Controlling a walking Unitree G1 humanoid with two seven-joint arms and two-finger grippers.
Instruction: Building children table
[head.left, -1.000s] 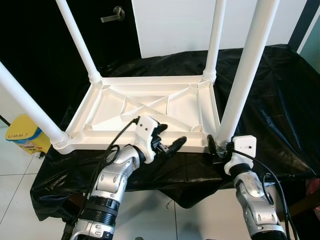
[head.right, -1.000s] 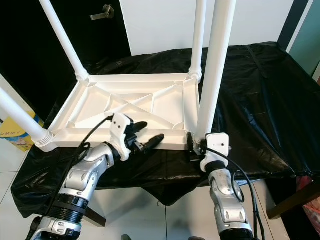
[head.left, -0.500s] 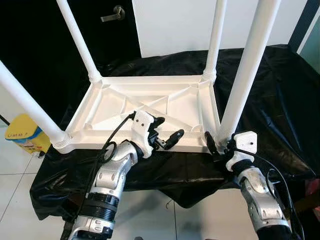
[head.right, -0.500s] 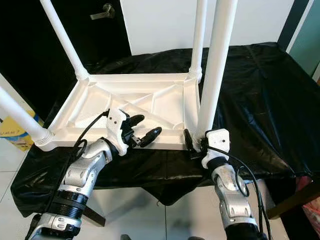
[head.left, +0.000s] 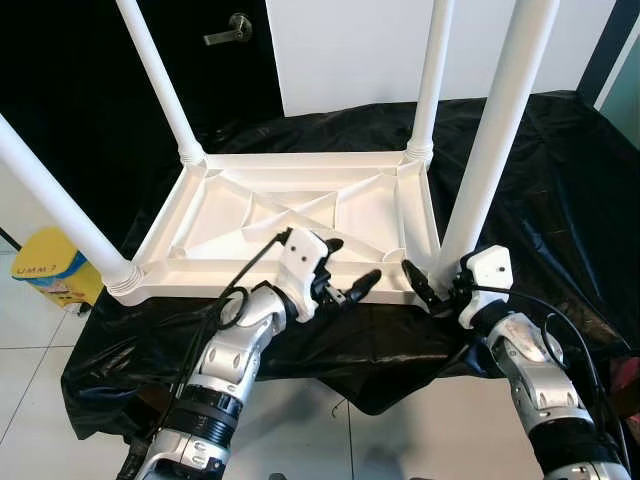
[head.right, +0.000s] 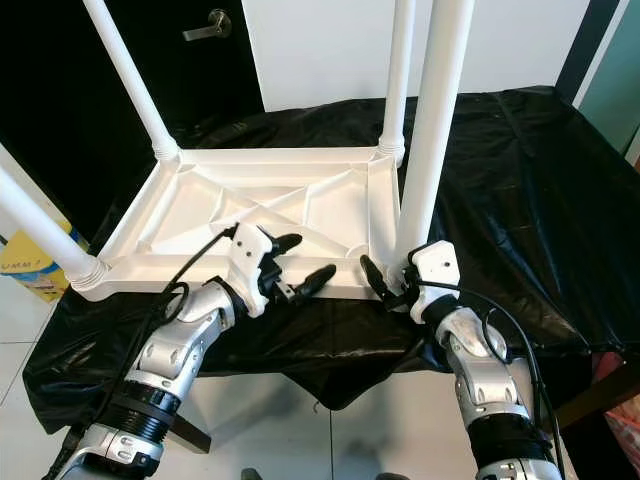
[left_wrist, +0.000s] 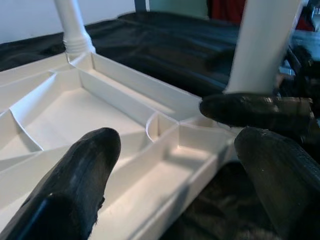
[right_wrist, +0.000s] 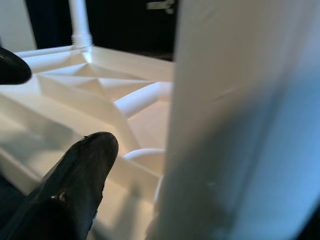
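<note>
A white plastic children's table (head.left: 300, 215) lies upside down on a black cloth, with its legs pointing up. The near right leg (head.left: 490, 150) rises from the front right corner. My left gripper (head.left: 350, 268) hovers open over the table's front rim; both its black fingers (left_wrist: 75, 190) straddle the ribbed edge without touching it. My right gripper (head.left: 432, 288) sits at the base of the near right leg. One finger (right_wrist: 75, 185) stands a little apart from the leg, which hides the other finger.
The black cloth (head.left: 560, 200) covers the support and hangs over its front edge. A yellow bin (head.left: 45, 268) stands on the tiled floor at the left. A dark door with a lever handle (head.left: 228, 30) and a white wall lie behind.
My left gripper has shifted slightly right along the front rim. My right wrist has risen and moved closer to the near right leg's base.
</note>
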